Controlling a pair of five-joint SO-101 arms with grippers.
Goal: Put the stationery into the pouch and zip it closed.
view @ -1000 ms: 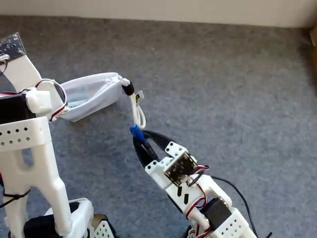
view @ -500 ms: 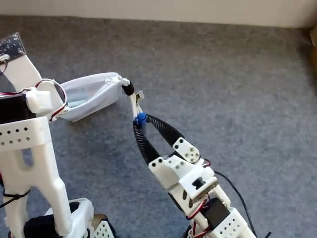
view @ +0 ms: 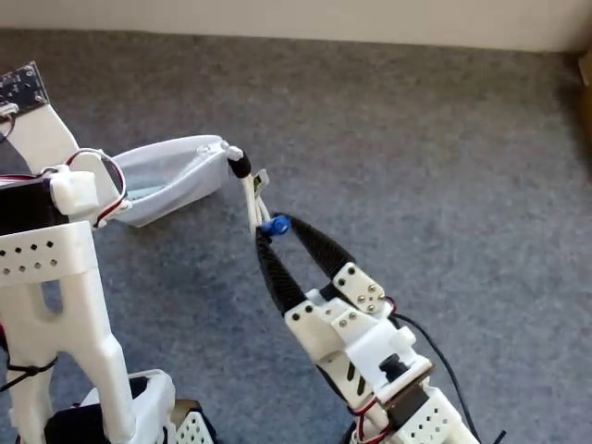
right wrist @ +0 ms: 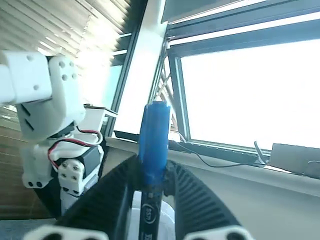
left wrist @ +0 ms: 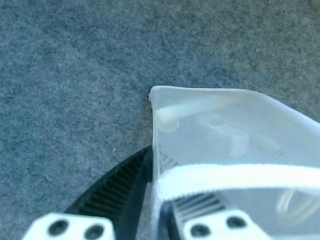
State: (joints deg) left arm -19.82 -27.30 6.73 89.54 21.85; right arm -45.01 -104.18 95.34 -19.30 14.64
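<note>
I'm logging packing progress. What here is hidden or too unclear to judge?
High view: the left arm covers one end of the pouch.
Left wrist view: pale shapes behind the pouch's mesh are too blurred to name.
Right wrist view: the right end effector hides the pen's lower barrel.

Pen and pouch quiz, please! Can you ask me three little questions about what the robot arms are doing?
1. True or false: the pen is already fully inside the pouch.
2. What colour is the cap gripped by the right gripper? A red, B blue, C green.
3. Fill the gap: the left gripper is holding the edge of the ____.

Key: 1 false; 2 B; 3 pouch.
</note>
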